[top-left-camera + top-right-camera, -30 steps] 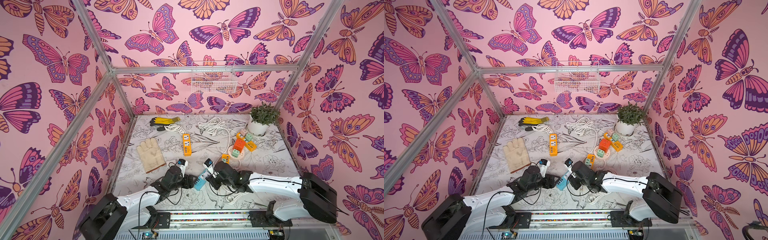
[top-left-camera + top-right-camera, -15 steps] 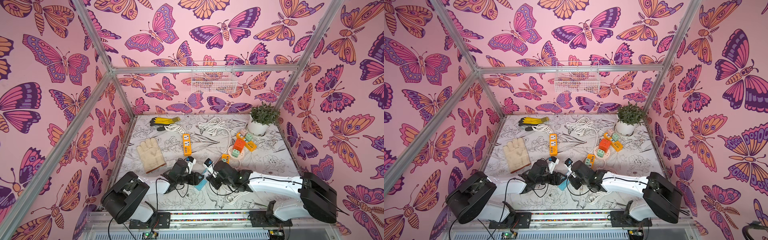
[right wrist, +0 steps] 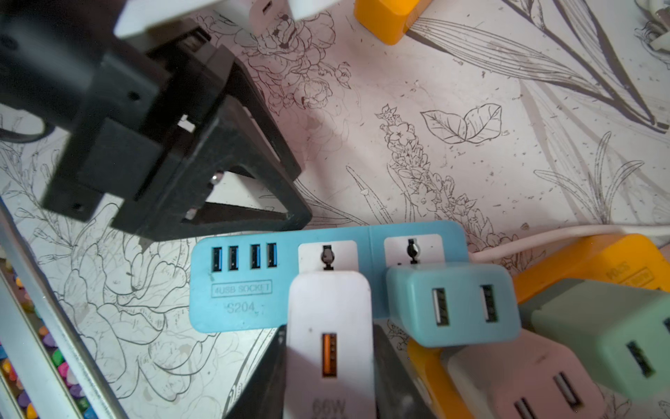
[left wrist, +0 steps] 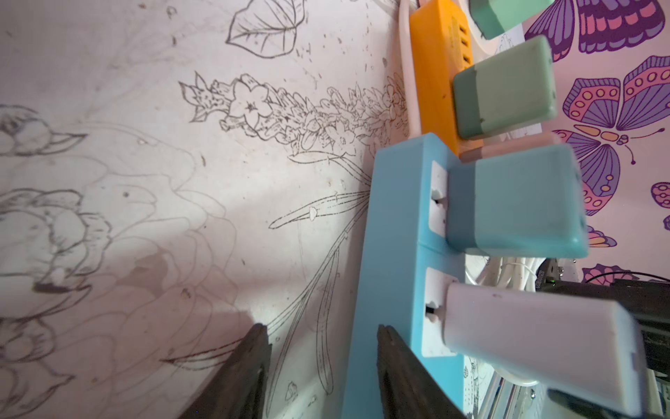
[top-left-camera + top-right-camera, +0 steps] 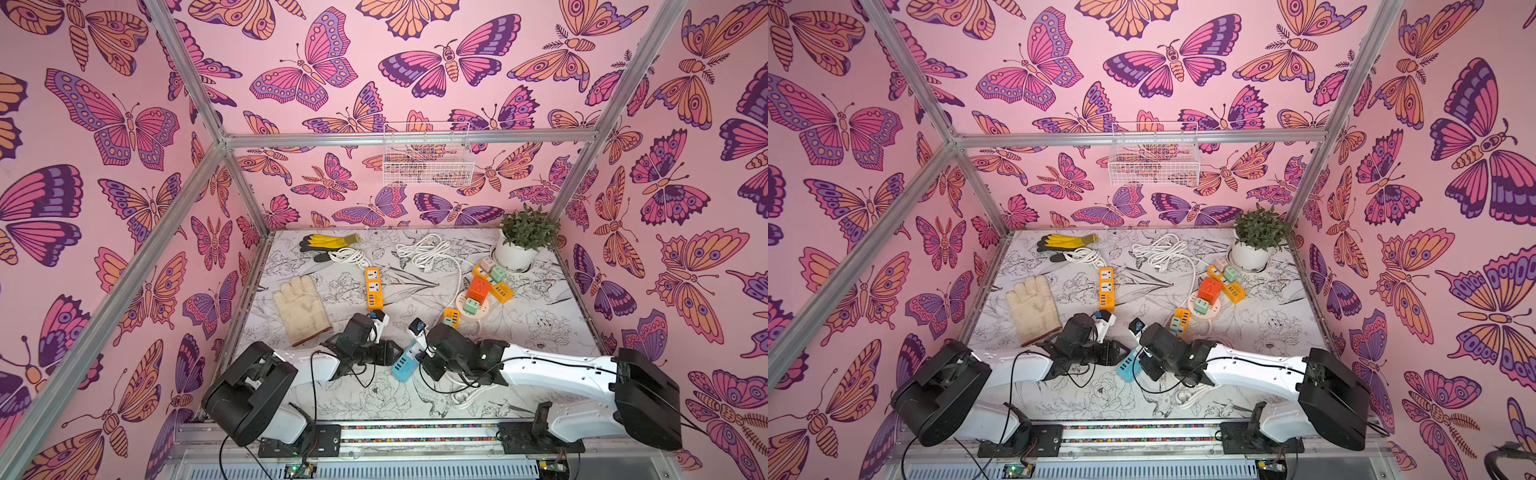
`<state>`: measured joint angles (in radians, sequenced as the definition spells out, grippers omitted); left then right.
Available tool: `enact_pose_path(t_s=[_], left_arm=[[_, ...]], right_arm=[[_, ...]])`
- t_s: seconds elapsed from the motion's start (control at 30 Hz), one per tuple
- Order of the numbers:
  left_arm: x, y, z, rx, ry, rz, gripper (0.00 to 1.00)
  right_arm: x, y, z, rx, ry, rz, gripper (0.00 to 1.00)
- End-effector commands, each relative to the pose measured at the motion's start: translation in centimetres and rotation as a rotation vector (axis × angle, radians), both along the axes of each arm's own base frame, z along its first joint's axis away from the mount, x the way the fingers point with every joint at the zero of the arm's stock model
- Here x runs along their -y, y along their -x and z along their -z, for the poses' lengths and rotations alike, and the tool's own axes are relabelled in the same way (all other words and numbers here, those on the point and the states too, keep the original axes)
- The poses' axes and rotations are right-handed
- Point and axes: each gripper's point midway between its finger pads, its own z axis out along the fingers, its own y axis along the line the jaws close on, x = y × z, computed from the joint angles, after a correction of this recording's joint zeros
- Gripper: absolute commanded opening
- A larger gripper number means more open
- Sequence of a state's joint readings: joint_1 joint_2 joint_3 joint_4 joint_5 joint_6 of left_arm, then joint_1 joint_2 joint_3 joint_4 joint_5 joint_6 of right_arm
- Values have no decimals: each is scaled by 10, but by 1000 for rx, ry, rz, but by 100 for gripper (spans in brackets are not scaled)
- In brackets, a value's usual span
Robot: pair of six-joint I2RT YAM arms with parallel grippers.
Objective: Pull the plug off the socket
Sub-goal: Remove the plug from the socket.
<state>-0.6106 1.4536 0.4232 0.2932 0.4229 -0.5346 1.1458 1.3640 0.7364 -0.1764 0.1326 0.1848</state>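
A blue power strip (the socket) (image 5: 404,365) (image 3: 246,290) lies near the table's front middle. A white 66W charger plug (image 3: 328,312) (image 4: 536,348) and a teal charger (image 3: 453,304) (image 4: 515,203) sit in its outlets. My right gripper (image 3: 329,337) (image 5: 419,349) is shut on the white plug, a finger on each side. My left gripper (image 4: 319,328) (image 5: 390,353) is at the strip's USB end, turned on its side. It is open: one fingertip (image 4: 384,337) overlaps the strip's side, and the mat and the strip's edge show in the gap.
An orange strip (image 3: 598,261) with a green charger (image 3: 616,344) lies right behind the blue one. Farther back are another orange strip (image 5: 373,289), a beige glove (image 5: 301,309), a round socket (image 5: 484,313) with cube adapters, white cables (image 5: 424,251) and a potted plant (image 5: 525,237).
My left arm has swung right, bringing its gripper up against the blue strip's end, and its jaws have narrowed. The right gripper has kept its hold on the white plug.
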Motion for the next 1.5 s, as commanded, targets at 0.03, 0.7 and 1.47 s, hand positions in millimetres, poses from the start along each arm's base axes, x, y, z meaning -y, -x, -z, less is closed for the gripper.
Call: enact_pose_path(t_s=[0.03, 0.7, 1.47], left_arm=[[-34, 45, 37, -174, -149, 20, 57], [-12, 30, -26, 681, -289, 214, 88], [-1, 33, 17, 656, -340, 249, 43]], right_arm=[[-16, -10, -3, 31, -3, 25, 10], [-15, -2, 4, -219, -113, 28, 10], [-31, -2, -15, -93, -93, 72, 10]])
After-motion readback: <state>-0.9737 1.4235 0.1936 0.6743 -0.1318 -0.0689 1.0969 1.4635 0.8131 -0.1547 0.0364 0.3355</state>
